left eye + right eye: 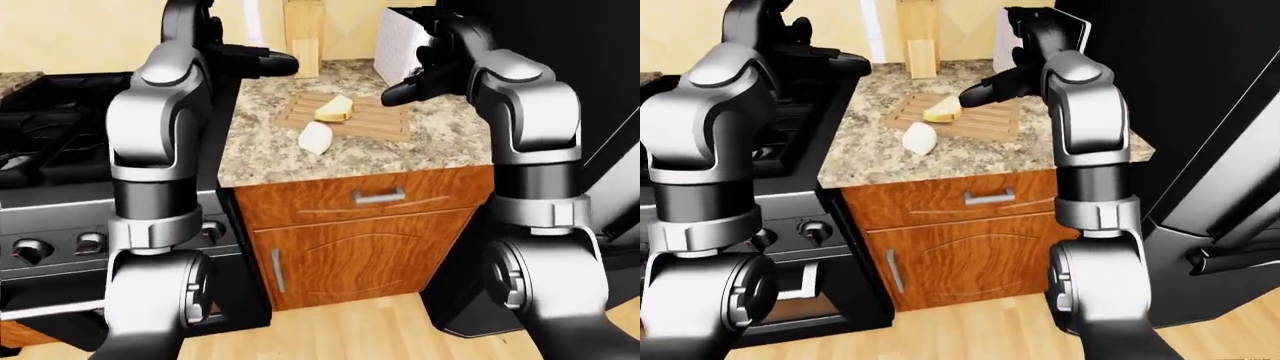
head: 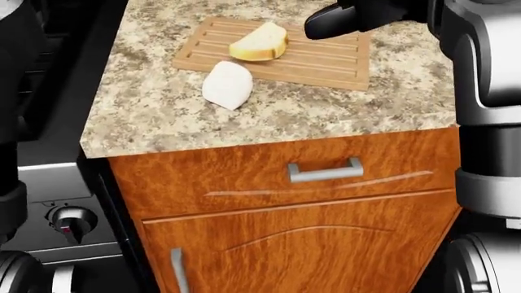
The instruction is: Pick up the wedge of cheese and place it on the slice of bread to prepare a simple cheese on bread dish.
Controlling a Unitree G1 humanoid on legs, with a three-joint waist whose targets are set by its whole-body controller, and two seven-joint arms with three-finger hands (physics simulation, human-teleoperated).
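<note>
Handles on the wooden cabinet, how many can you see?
2: one handle lies flat across the drawer; another handle stands upright on the door below. More may be hidden.

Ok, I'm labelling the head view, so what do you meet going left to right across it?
Stove knob → cabinet door handle → wedge of cheese → slice of bread → drawer handle → right hand.

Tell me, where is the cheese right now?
In the head view, the cheese wedge lies on the counter, at the cutting board's lower-left edge, just below the bread slice.
</note>
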